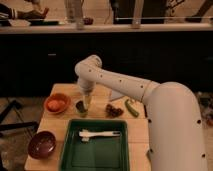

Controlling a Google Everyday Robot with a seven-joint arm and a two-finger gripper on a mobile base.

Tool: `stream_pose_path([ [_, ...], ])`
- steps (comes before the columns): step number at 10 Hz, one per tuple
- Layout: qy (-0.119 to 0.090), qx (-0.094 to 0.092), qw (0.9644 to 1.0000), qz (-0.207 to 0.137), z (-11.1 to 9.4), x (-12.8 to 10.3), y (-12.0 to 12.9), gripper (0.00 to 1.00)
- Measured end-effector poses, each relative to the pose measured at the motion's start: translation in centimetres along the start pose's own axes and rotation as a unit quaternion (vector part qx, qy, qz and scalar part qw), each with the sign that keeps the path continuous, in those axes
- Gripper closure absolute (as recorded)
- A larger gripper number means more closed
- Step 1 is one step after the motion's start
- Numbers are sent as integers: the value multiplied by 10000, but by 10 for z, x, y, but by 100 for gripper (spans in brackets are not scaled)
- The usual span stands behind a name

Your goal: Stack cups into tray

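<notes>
The robot is showing a smooth, off-white plastic body throughout. A broad, rounded shoulder shell (175,125) is filling the right side, tapering into a long tubular arm (120,82) that is carrying a row of small dark dots, perhaps screws or holes. A rounded elbow joint (89,67) is capping the far end. Below it the gripper (86,101), over the wooden table between the orange bowl and the dark fruit, is looking pale and yellowish.
</notes>
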Motion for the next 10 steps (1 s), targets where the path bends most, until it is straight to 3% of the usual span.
stream_pose_path([
  [6,171,72,9998,94,2,13,-10,20],
  [10,128,49,9999,45,5,14,-20,21],
])
